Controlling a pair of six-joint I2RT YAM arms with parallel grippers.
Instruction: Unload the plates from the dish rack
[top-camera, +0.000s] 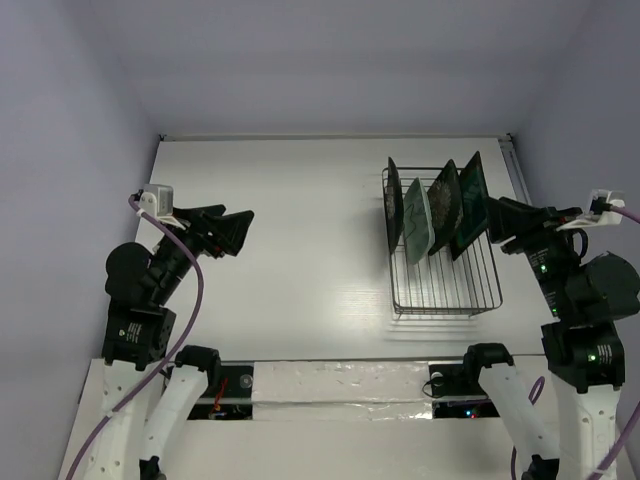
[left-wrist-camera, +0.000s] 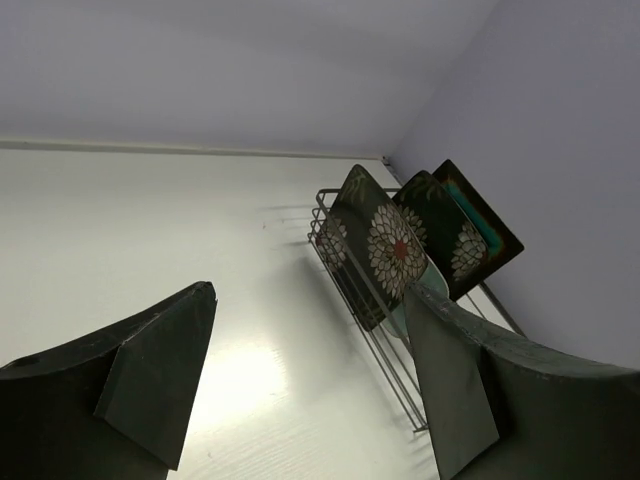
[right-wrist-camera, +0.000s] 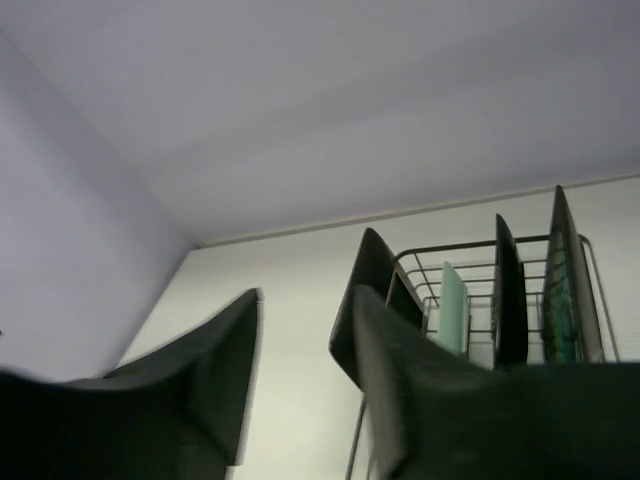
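Leaning plates (top-camera: 445, 205), mostly dark, perhaps four

**Setting, three views.** We see a white tabletop (top-camera: 290, 260) enclosed on three sides by plain, pale lavender-grey walls: a back wall (top-camera: 330, 70), a left wall (top-camera: 60, 130) and a right wall (top-camera: 590, 90). The back wall meets the tabletop along a straight seam, which lies in shadow. Along the near edge of the tabletop we note a pale, slightly wrinkled strip (top-camera: 340, 380) running from side to side. In the left wrist view a soft bright sheen (left-wrist-camera: 245, 375) lies on the tabletop. The light we find is even and diffuse, and the shadows have soft edges.
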